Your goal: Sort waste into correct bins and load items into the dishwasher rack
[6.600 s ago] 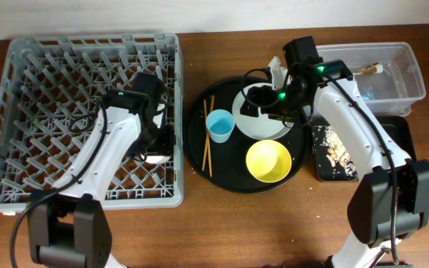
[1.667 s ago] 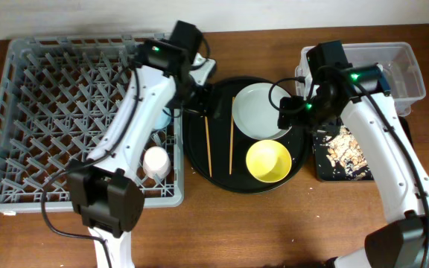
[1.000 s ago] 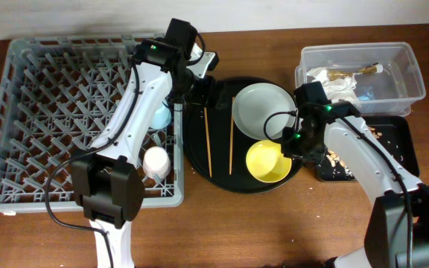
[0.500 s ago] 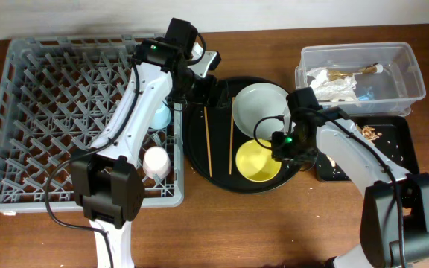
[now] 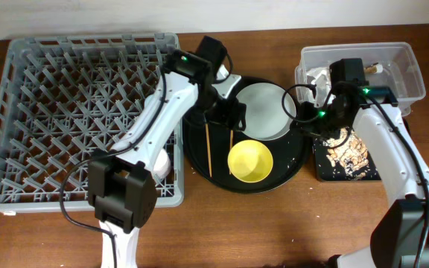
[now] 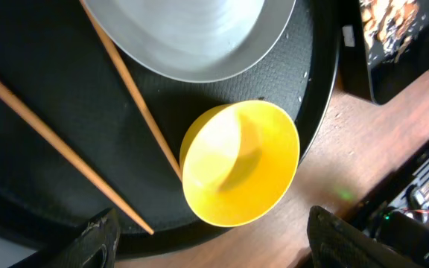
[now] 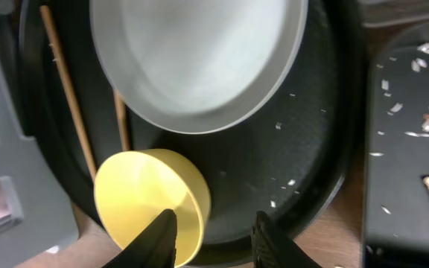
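Two arms are reaching in over the round tray [image 5: 197, 160] from opposite sides. The left gripper [image 5: 228, 117] is hanging over the tray's left half, beside the plate [image 5: 268, 112]. Its fingers [image 6: 99, 238] are standing wide apart and holding nothing, with the bowl [image 6: 240, 164] showing below and between them in the left wrist view. The right gripper [image 5: 309, 125] is hovering at the tray's right edge, just beside the plate. Its fingers [image 7: 162, 238] are standing a little apart with nothing clamped between them. One finger is overlapping the bowl's rim in the right wrist view, but the overhead view is showing that gripper well apart from the bowl.

The bowl is sitting on the tray's front part, just in front of the plate. It is upright. Both chopsticks [image 6: 65, 149] are lying on the tray left of the plate, and the nearer one is ending right at the bowl's rim.

The rack [image 5: 51, 112] is filling the left side of the table. The tub [image 5: 404, 78] is standing at the far right, holding napkins [image 5: 319, 77] and a wrapper [image 5: 371, 69]. The black bin [image 5: 395, 132] is lying just in front of it, with scraps [image 5: 345, 152] scattered inside.
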Tool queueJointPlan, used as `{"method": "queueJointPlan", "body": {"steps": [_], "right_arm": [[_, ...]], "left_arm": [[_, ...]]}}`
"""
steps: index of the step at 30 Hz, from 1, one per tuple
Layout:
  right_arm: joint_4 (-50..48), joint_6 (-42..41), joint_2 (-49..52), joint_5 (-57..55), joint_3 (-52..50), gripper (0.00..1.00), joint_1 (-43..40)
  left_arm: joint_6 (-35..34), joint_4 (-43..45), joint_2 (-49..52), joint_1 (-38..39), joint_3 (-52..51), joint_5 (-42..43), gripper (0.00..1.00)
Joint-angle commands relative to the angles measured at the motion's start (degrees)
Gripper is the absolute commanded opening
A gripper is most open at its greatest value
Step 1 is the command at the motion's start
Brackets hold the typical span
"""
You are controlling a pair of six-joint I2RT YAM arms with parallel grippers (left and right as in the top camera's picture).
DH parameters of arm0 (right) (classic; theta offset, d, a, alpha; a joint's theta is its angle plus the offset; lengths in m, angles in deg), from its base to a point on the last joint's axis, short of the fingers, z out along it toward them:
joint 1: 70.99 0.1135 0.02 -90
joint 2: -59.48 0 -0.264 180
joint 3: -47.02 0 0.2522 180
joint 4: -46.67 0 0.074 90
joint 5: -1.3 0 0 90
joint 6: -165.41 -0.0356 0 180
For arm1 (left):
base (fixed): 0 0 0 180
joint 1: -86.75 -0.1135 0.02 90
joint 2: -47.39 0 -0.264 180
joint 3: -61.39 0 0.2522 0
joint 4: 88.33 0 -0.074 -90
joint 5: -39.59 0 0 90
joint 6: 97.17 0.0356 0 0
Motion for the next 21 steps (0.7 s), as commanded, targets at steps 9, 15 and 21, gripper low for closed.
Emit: {"method": "queueJointPlan", "body": {"steps": [9,15,21], "right_arm": [[0.9,0.0,-0.9,-2.1,0.6,0.35,-3.8],[0.9,0.0,-0.9,-2.1,0.6,0.35,-3.8],[0.8,0.0,-0.9,-2.6,0.6,0.35,-3.8]], "left_arm": [[-4.6,6.0,3.3,4.0,-14.0,-10.1,0.59],[-4.6,12.0,3.3,5.7,-19.8,-10.1,0.44],[-4.7,11.5,3.3,5.1,-16.1,-9.9,0.01]]}}
